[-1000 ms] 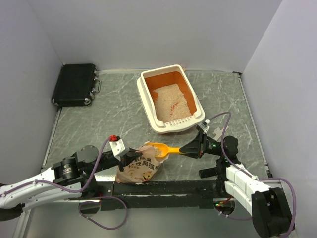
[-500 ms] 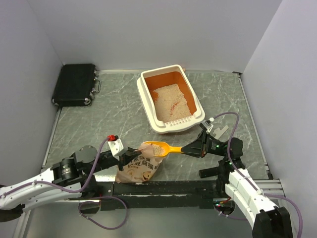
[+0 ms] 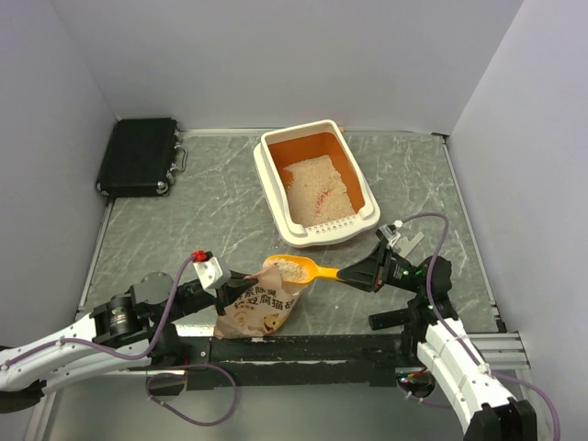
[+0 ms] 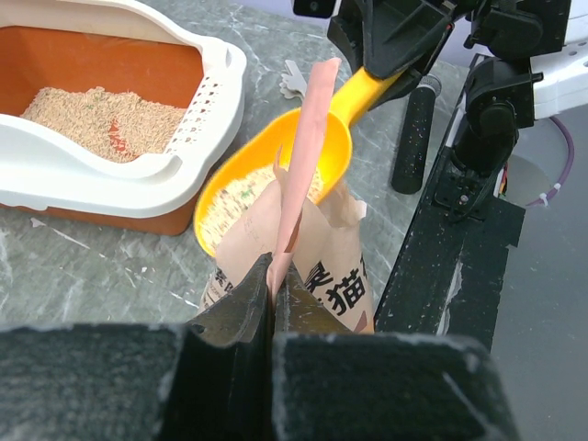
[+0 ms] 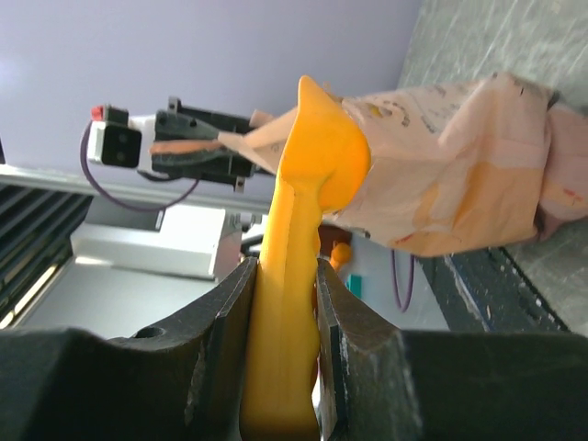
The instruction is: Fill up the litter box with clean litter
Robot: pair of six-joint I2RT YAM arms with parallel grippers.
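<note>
Left wrist view: the bag [image 4: 331,276] is lost from mid-height down behind the left gripper [image 4: 274,276] — base not visible. The litter box [image 4: 216,92], beyond the jaws to the left, is cut off by the frame edge. Right wrist view: the scoop [image 5: 294,230] stands edge-on between the jaws — handle end runs off the bottom, bowl's inside turned away. Top view: bag print seemingly lettering, too small to read.
</note>
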